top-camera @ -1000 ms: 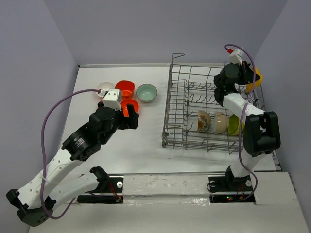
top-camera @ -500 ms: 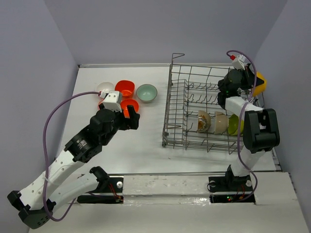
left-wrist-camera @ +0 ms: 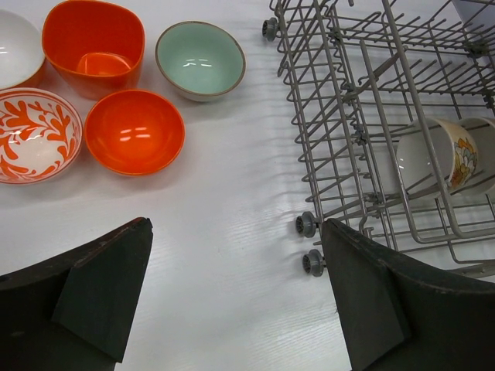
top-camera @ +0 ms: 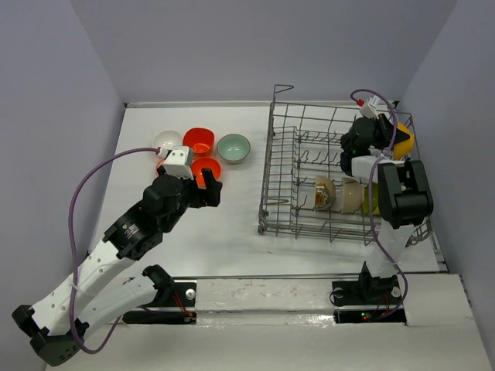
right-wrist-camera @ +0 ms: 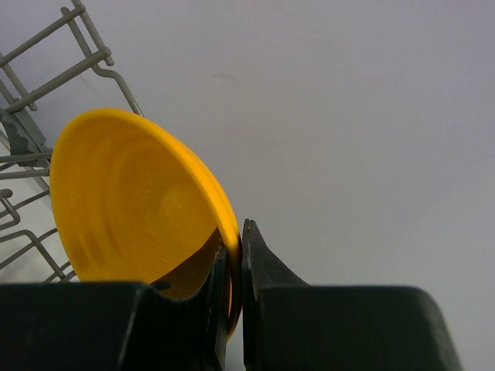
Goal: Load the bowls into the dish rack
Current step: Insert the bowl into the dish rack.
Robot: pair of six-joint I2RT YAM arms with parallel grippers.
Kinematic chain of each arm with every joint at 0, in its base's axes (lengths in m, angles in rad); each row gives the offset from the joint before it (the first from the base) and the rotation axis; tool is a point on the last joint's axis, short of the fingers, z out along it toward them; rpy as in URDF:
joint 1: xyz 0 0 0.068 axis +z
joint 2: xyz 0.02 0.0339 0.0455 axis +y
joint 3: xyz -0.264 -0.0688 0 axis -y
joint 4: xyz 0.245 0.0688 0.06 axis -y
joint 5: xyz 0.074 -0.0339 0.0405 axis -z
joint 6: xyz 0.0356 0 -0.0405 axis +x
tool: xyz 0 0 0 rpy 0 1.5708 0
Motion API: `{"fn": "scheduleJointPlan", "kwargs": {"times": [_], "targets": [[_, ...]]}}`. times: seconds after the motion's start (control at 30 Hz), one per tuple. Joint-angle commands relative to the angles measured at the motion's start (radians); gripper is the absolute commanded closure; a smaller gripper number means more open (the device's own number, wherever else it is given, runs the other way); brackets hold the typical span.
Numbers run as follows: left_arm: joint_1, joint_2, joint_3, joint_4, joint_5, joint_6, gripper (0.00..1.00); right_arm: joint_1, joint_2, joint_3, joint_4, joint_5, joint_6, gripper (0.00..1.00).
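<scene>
A grey wire dish rack [top-camera: 272, 154], with tall grid sides and rows of upright tines, is set on the right half of the white matt surface [top-camera: 232, 224]. Three glossy bowls are stood on edge between its near tines: a floral-printed bowl [top-camera: 324, 193], a cream bowl [top-camera: 352, 197] and a lime green bowl [top-camera: 372, 199].

At the far left of the surface five more are grouped close together, all upright and shiny with glaze. They are a white bowl [left-wrist-camera: 15, 50], a red-orange bowl [left-wrist-camera: 93, 46] with rounded-square walls, a pale teal bowl [left-wrist-camera: 199, 59] with a darker rim, a round orange bowl [left-wrist-camera: 134, 130] and a patterned bowl [left-wrist-camera: 35, 133], white with red branching marks.

The right hand [right-wrist-camera: 232, 263] is clenched on the rim of a smooth orange-yellow bowl [right-wrist-camera: 131, 209], with one finger inside and one outside. The bowl is held tilted on edge at the rack's far right side, close beside its wires. The left hand [left-wrist-camera: 236, 232] is spread fully wide and nothing is gripped by it. It is held over bare surface, between the grouped bowls and the rack's near left corner.
</scene>
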Motion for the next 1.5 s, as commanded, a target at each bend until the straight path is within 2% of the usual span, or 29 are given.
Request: {"fn": "scheduleJointPlan", "kwargs": {"times": [0.0, 0.17, 0.33, 0.5, 0.67, 1.13, 1.2, 1.47], "targets": [[0.004, -0.012, -0.01, 0.038, -0.017, 0.014, 0.01, -0.008, 0.02, 0.007, 0.12, -0.005, 0.016, 0.99], [0.004, -0.009, -0.009, 0.038, -0.015, 0.013, 0.01, -0.008, 0.02, 0.003, 0.062, -0.007, 0.076, 0.99], [0.007, -0.006, -0.013, 0.037, -0.017, 0.013, 0.01, -0.008, -0.012, -0.008, 0.104, 0.002, 0.068, 0.99], [0.008, -0.009, -0.013, 0.038, -0.012, 0.014, 0.01, -0.008, -0.087, -0.022, -0.085, -0.024, 0.2, 0.99], [0.008, -0.012, -0.016, 0.037, -0.011, 0.016, 0.01, 0.003, -0.127, -0.053, -0.112, -0.037, 0.223, 0.99], [0.007, -0.021, -0.024, 0.037, -0.002, 0.017, 0.01, 0.014, -0.069, -0.024, -0.199, -0.039, 0.246, 0.99], [0.007, -0.019, -0.024, 0.037, -0.003, 0.017, 0.01, 0.014, -0.049, -0.02, -0.198, -0.036, 0.243, 0.98], [0.01, -0.013, -0.024, 0.038, -0.002, 0.017, 0.01, 0.014, -0.017, -0.008, -0.199, -0.021, 0.256, 0.81]]}}
